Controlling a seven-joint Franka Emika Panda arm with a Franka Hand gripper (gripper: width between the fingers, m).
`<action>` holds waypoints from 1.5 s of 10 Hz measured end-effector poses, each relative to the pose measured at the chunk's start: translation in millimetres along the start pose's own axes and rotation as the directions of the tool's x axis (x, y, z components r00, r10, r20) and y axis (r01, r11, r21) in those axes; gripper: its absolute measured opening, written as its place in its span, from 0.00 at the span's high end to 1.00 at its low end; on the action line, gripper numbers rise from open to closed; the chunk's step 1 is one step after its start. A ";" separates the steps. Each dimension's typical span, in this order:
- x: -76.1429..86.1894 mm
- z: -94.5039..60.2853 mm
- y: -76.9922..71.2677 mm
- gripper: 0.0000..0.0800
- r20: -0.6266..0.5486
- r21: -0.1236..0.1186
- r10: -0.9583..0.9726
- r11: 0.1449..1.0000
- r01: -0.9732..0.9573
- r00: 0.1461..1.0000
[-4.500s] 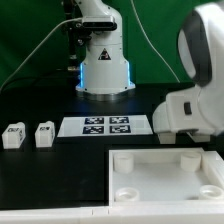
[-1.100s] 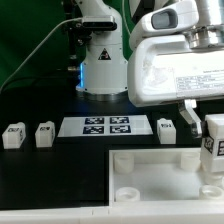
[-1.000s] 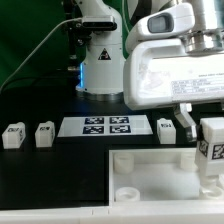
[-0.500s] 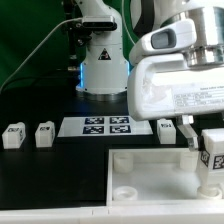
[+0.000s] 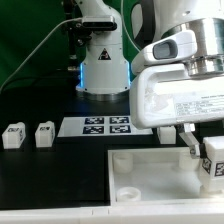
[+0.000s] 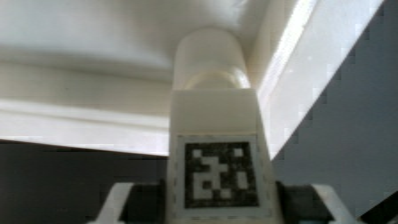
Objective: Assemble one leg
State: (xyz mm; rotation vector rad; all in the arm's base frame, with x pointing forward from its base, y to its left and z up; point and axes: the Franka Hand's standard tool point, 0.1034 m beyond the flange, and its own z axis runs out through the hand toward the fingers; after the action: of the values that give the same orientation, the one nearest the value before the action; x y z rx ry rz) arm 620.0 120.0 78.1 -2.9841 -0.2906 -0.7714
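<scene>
My gripper is at the exterior view's right, shut on a white leg with a black-and-white tag. It holds the leg upright over the right part of the large white panel. In the wrist view the leg stands between the two fingers, its tag facing the camera and its rounded end over the panel. I cannot tell whether the leg touches the panel. Two more legs stand on the black table at the left. Another leg shows partly behind the hand.
The marker board lies on the table behind the panel. The robot's base stands at the back. The panel has round sockets near its corners. A green backdrop closes the rear.
The gripper came in from the right holding the leg and has moved up over the panel's right part. The other legs and the panel have not moved.
</scene>
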 end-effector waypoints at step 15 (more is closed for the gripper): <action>-4.8 -2.5 1.6 0.19 -0.069 -0.009 0.012 1.000 -0.013 0.998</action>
State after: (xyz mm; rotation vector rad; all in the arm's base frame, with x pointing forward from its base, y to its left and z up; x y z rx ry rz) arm 615.0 117.4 78.0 -2.9575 -0.2657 -0.8749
